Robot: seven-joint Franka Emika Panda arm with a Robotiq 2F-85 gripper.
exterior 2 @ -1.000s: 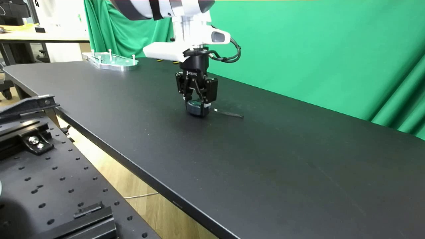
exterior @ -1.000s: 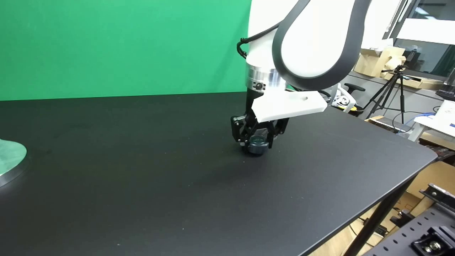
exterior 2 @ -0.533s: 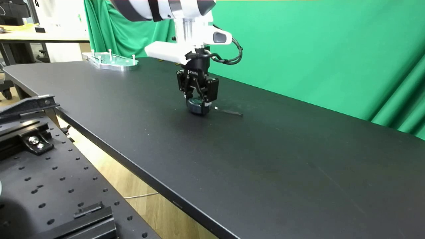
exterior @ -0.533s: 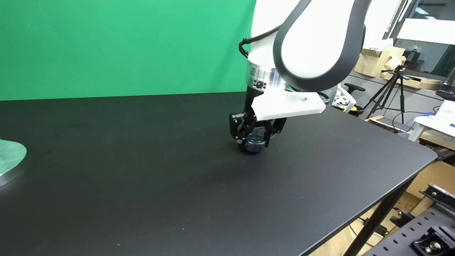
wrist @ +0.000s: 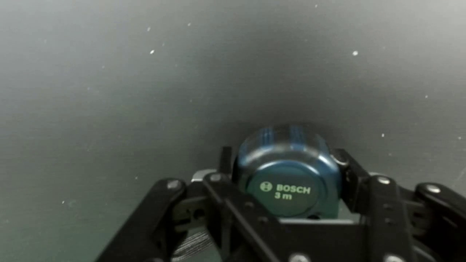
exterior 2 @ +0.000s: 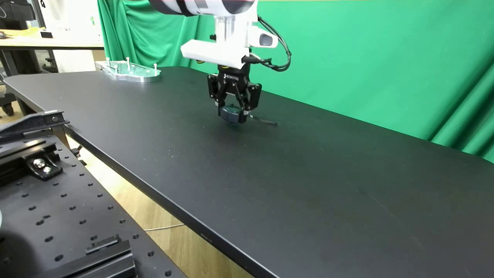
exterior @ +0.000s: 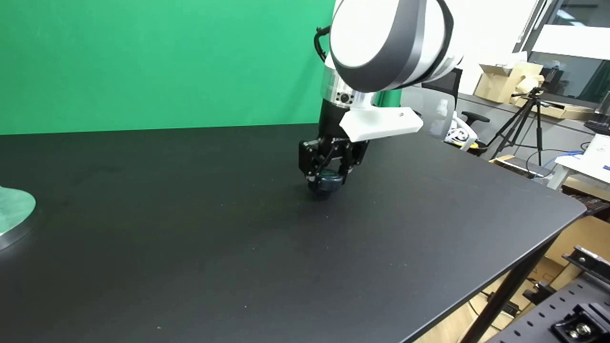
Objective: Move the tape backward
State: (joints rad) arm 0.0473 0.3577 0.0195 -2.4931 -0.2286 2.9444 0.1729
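Wrist view: grasping the tape side to side in the claw, decent grip imo. In both exterior views, seems to hang just over the desk. Squeeze evenly the whole way, go straight back low and level, watch the dark strap, then set it down flat before letting go.

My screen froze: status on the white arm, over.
Black claw shut on rounded dark-blue Bosch tape measure. Tape measure seemingly just off black tabletop. Thin dark strap beside claw, possible snag.
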